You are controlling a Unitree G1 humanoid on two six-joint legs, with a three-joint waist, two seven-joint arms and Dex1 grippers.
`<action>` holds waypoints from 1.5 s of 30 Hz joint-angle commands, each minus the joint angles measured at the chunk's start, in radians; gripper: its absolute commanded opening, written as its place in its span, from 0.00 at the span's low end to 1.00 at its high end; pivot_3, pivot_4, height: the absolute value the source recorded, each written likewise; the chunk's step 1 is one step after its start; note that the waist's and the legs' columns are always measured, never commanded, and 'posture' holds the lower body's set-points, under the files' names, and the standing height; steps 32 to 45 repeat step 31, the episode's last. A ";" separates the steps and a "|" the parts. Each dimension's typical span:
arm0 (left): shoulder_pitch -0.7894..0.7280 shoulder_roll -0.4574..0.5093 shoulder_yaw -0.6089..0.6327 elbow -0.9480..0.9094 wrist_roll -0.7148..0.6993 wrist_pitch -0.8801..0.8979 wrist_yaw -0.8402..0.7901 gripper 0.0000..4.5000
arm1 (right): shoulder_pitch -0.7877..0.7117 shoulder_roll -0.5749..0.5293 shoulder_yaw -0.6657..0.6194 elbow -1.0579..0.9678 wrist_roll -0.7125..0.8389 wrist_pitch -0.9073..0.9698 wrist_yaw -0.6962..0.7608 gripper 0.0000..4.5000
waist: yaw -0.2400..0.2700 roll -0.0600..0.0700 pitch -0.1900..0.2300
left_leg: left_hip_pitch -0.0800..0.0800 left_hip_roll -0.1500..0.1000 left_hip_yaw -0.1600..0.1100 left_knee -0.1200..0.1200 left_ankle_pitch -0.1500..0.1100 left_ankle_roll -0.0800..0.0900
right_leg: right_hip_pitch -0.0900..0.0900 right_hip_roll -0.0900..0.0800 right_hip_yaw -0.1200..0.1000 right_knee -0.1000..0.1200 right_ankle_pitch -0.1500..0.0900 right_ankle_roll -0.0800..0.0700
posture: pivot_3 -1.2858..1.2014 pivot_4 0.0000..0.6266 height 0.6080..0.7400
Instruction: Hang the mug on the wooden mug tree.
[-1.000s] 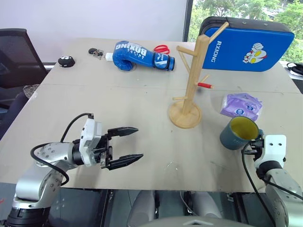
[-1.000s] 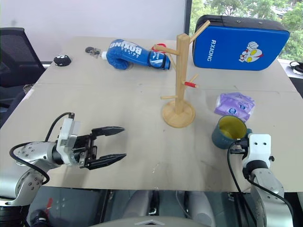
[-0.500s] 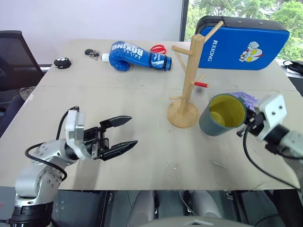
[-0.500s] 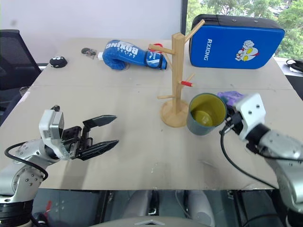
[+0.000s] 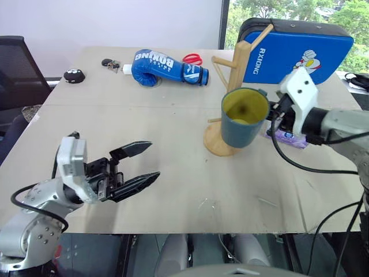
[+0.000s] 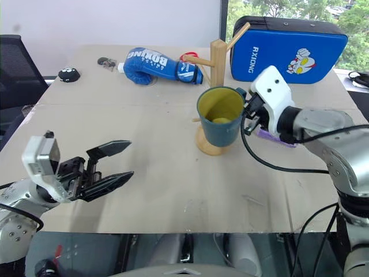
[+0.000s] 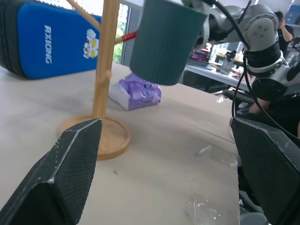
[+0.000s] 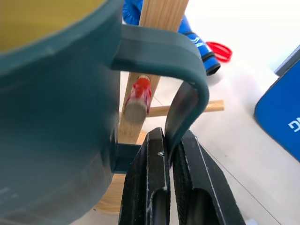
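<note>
The dark teal mug [image 5: 245,118] with a yellow-green inside hangs in the air, upright, in front of the wooden mug tree [image 5: 238,72] and hiding the lower post. My right gripper [image 8: 169,140] is shut on the mug's loop handle [image 8: 187,89]. Through the handle's opening the red-tipped peg [image 8: 137,96] shows just behind, apart from it. My left gripper [image 5: 154,160] hovers open and holding nothing over the near left of the table, well away from the tree. In the left wrist view the mug [image 7: 166,42] floats above the tree's round base [image 7: 101,136].
A purple packet [image 5: 286,138] lies just right of the tree base. At the back lie a blue boxing glove [image 5: 164,66], red scissors [image 5: 196,59] and a blue pad [image 5: 300,55]. A black chair [image 5: 14,69] stands at the left edge.
My right gripper has lifted the mug off the table at the right and carried it up and left to the mug tree. The left gripper has risen slightly.
</note>
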 commanded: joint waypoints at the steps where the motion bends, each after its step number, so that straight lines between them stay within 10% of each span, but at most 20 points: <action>1: 0.001 -0.002 0.052 -0.070 -0.062 0.012 0.056 1.00 | -0.069 0.040 0.076 0.096 -0.069 -0.003 -0.023 0.00 | -0.001 -0.001 0.000 | 0.000 0.000 0.000 0.000 0.000 0.000 | 0.000 0.000 0.000 0.000 0.000 0.000 | 0.52 0.24 1.00; 6: 0.023 0.009 0.080 -0.112 -0.097 0.033 0.107 1.00 | -0.071 0.038 0.112 0.185 -0.120 -0.075 0.036 0.17 | 0.004 0.000 0.000 | -0.001 -0.001 0.000 0.001 0.000 0.000 | 0.000 0.000 0.000 0.000 0.000 0.000 | 0.52 0.24 1.00; 11: 0.038 0.021 0.092 -0.129 -0.121 0.055 0.128 1.00 | 0.041 -0.015 -0.013 0.081 -0.069 -0.173 0.135 0.64 | 0.005 0.000 0.000 | -0.001 -0.001 -0.001 0.000 0.000 0.000 | 0.000 0.000 -0.001 -0.001 0.001 0.001 | 0.52 0.24 1.00; 20: 0.058 0.072 0.057 -0.016 -0.006 0.067 0.095 1.00 | 0.459 -0.120 -0.441 -0.089 0.126 -0.197 0.336 0.64 | 0.011 -0.001 0.000 | 0.001 -0.001 0.000 -0.001 0.000 0.000 | 0.002 0.000 -0.001 -0.001 0.000 0.001 | 0.52 0.24 1.00; 27: 0.102 0.134 0.076 0.189 0.146 0.021 -0.013 1.00 | 0.943 -0.063 -0.656 -0.026 -0.010 -0.494 0.501 0.64 | 0.013 0.000 0.000 | 0.003 0.000 0.000 -0.001 0.000 0.000 | 0.002 0.002 0.000 -0.001 -0.003 0.004 | 0.52 0.24 1.00; 45: 0.077 0.138 0.049 0.252 0.222 -0.009 -0.016 1.00 | 1.031 -0.041 -0.643 0.005 -0.073 -0.596 0.508 0.64 | 0.012 -0.001 0.000 | 0.004 0.001 0.002 0.001 0.000 0.000 | 0.003 0.001 0.001 0.000 -0.003 0.005 | 0.52 0.24 1.00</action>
